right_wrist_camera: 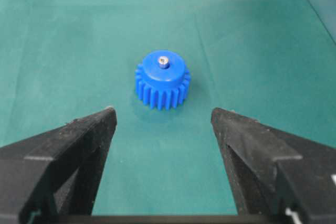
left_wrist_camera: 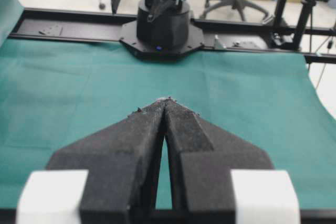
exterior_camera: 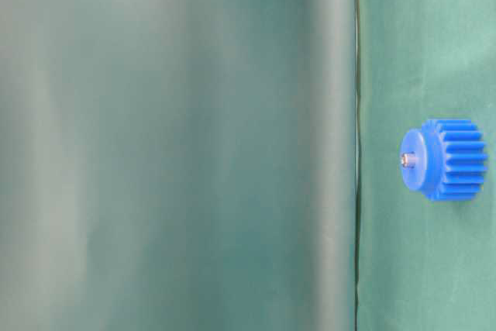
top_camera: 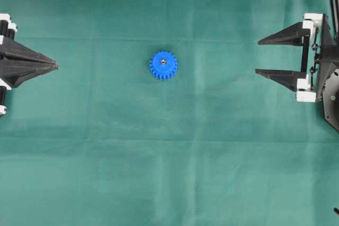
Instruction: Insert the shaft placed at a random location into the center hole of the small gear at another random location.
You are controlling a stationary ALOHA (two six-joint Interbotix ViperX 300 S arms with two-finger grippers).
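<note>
At the middle of the green-covered bench (top_camera: pixel 106 173), the small gear (top_camera: pixel 163 65) is seen lying flat, hub upward. The shaft (right_wrist_camera: pixel 164 61) is found standing upright in the center hole, its silvery tip showing just above the hub, so the insertion is judged complete. The gear is judged light, stiff and a little slippery on the cloth; were it to be taken, the toothed rim would offer the surest hold. The shaft is judged thin, hard and smooth, to be pinched only at its exposed tip. The right tool (top_camera: pixel 275 56) is held level and well apart from the gear, pointed toward it, jaws spread wide with nothing between them. The left tool (top_camera: pixel 53 66) is kept on the gear's opposite side, also well apart, its fingers pressed together on nothing.
</note>
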